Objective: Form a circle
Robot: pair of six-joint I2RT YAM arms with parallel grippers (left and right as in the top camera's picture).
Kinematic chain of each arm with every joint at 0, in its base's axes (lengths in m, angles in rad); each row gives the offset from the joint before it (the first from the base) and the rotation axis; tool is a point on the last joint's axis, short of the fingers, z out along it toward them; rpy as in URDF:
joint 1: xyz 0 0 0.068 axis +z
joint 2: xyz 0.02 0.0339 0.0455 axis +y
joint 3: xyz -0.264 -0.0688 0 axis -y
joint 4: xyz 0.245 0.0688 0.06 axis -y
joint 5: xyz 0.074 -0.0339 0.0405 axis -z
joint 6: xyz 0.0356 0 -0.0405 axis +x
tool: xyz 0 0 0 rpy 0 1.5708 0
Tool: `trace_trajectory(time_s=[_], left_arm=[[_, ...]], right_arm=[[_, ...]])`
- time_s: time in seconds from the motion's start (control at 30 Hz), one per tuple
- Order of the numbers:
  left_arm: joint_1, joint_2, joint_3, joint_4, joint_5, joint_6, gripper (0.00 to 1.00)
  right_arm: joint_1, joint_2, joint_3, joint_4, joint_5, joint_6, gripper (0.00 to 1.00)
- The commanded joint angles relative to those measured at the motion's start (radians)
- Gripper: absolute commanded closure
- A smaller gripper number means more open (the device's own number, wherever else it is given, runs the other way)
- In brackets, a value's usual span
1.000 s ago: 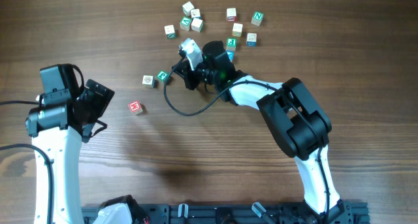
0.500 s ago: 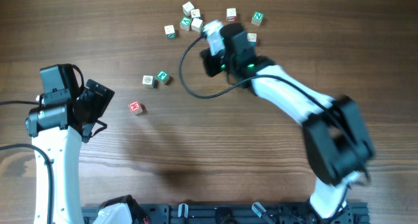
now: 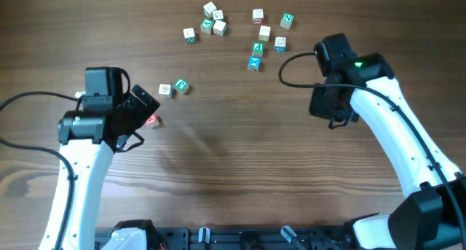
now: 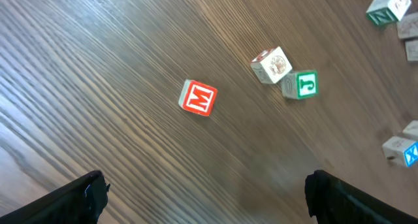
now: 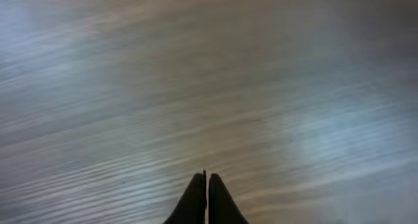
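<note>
Right hand swung clear of the cubes, pressed together; left hand, spread, half-hides red cube.

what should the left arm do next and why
Probably ease the left jaws forward and down over the red-faced wooden letter cube. They stand wide open, the cube lies alone just ahead of them, apart from the other pale wooden cubes, and no ring is formed yet.

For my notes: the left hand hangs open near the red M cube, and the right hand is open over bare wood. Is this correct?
Not quite: the right hand is shut, its fingers pressed together in the right wrist view. The rest holds.
</note>
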Motion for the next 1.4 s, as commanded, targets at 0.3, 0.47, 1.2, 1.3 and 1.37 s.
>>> trace_trajectory(time_s=[0.3,0.47,1.2,1.3,1.37], left_arm=[[-0.119,0.004,-0.005,0.108,0.0,0.111,0.58],[-0.12,0.004,-0.005,0.085,0.022,0.111,0.96],[-0.137,0.09,-0.155,0.174,-0.094,0.183,0.0],[-0.138,0.214,-0.155,0.206,-0.098,0.182,0.0],[-0.138,0.286,-0.155,0.217,-0.098,0.182,0.12]], right_arm=[[0.002,-0.008,-0.254,0.31,0.069,0.098,0.0],[0.002,-0.008,-0.254,0.41,0.069,0.098,0.0],[0.002,-0.008,-0.254,0.661,0.069,0.098,0.0],[0.002,-0.008,-0.254,0.661,0.069,0.098,0.0],[0.002,-0.008,-0.254,0.661,0.069,0.098,0.0]])
